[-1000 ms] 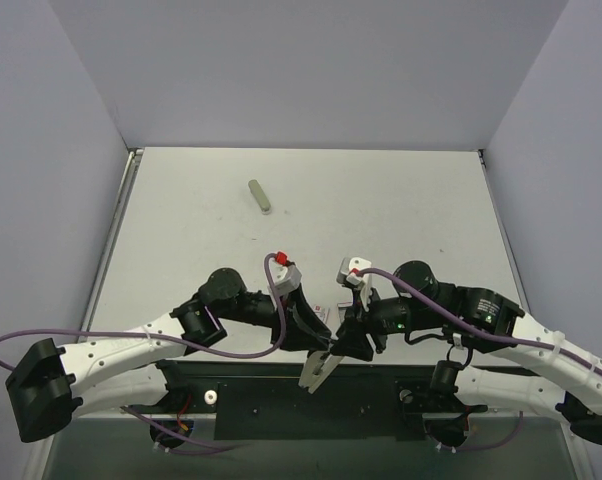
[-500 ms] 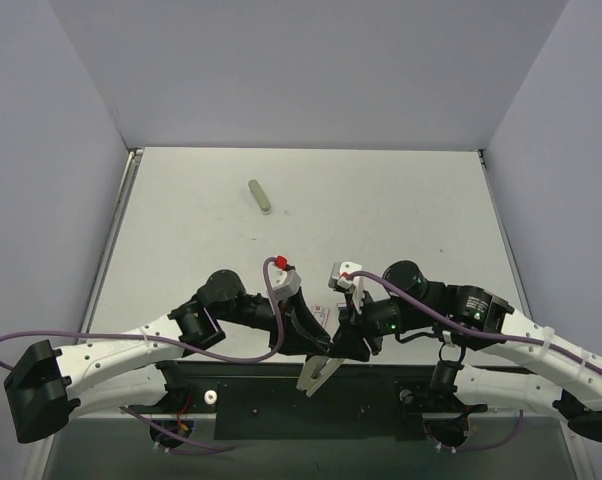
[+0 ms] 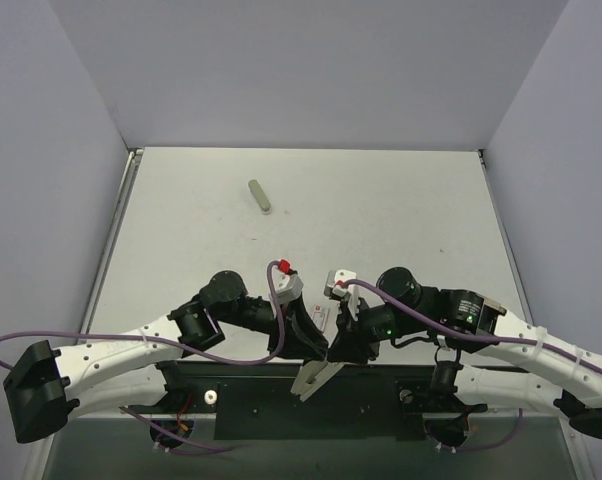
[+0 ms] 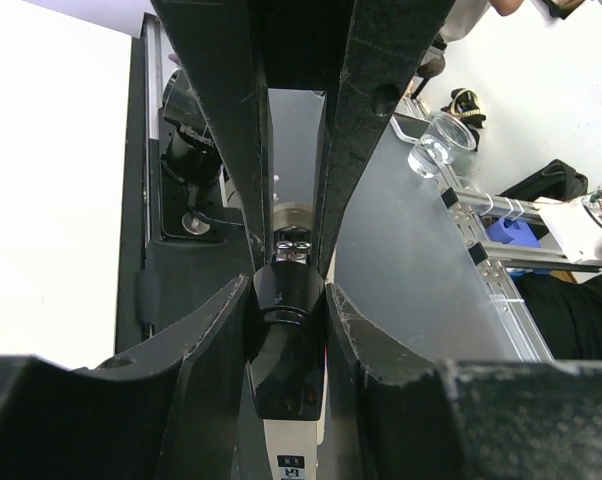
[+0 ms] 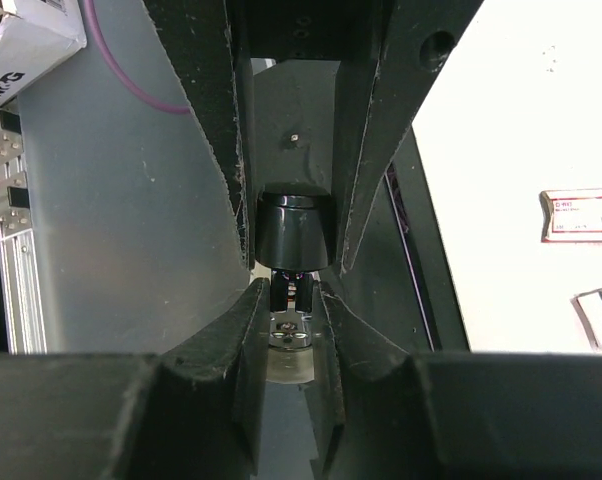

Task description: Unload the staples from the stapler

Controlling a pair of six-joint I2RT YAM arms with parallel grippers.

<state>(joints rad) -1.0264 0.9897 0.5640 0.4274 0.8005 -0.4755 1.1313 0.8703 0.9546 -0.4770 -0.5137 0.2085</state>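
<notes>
at the near edge of the surface (image 3: 381, 220), in front of the arm bases, the two arms meet tip to tip with the stapler (image 3: 315, 378) held up between them. the left end effector (image 4: 287, 310) is clamped on the stapler's black end, its pads pressed against both sides. the right end effector (image 5: 291, 300) faces it from the opposite side. its jaws are drawn narrow around a slim metal part that sticks out just past that black end. the view there is dark and cramped, so i cannot tell whether its pads actually press on the part or only bracket it.

from above, a silver-grey length of the stapler slants out below the two end effectors, toward the near left, over the black base plate. in the wrist views the stapler's long axis runs straight from one end effector towards the other. the right end effector is the one placed at the slim part, with the left acting as the anchor. any pull to free the staples would probably have to go along that axis, away from the left end effector.

an olive-grey bar (image 3: 260, 196) lies well apart, far back on the surface.
</notes>
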